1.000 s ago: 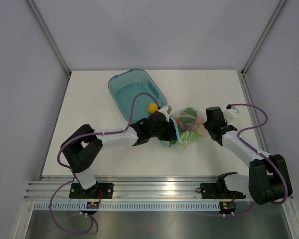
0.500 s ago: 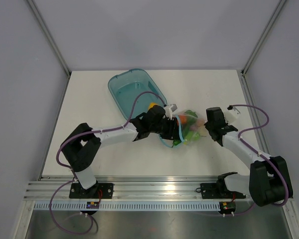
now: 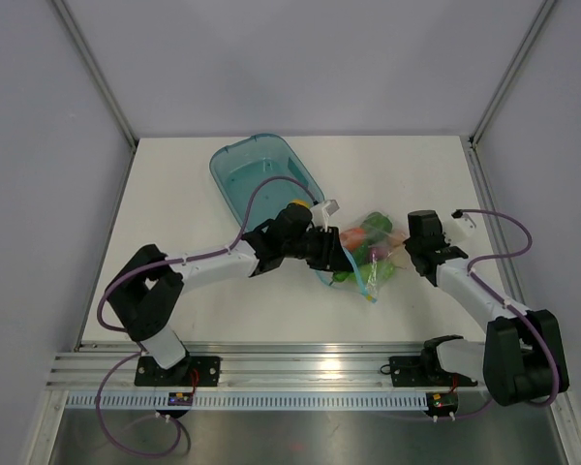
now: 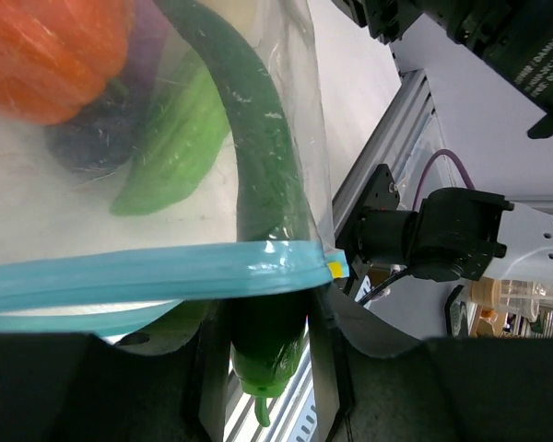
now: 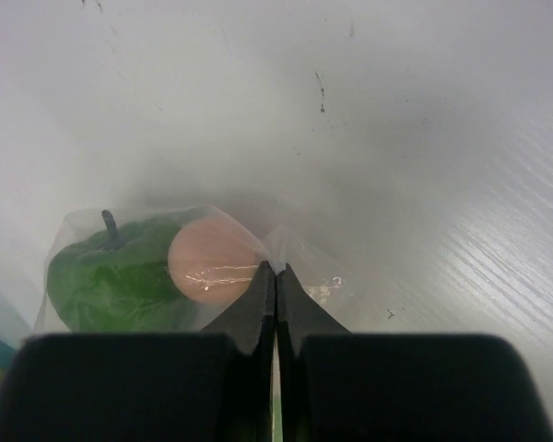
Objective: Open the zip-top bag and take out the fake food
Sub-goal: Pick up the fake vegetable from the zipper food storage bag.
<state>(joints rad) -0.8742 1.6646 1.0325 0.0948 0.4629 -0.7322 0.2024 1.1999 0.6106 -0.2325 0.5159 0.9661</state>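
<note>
Your zip-top bag (image 3: 368, 260): clear, crumpled, blue zip strip, just near-right of the teal tub (image 3: 261, 179) | fake food (image 3: 371, 231): green, orange pieces inside.

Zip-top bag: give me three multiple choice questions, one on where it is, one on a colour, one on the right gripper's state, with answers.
1. Where is the zip-top bag? A) far left corner B) between the left gripper and right gripper C) near edge
2. What colour is its zip strip? A) light blue B) red C) yellow
3. How is the right gripper? A) wide open B) out of view C) shut on the bag's edge
Answers: 1 B, a gripper at each end in the top view. 2 A, close up in the left wrist view. 3 C, jaws closed on plastic in the right wrist view.
</note>
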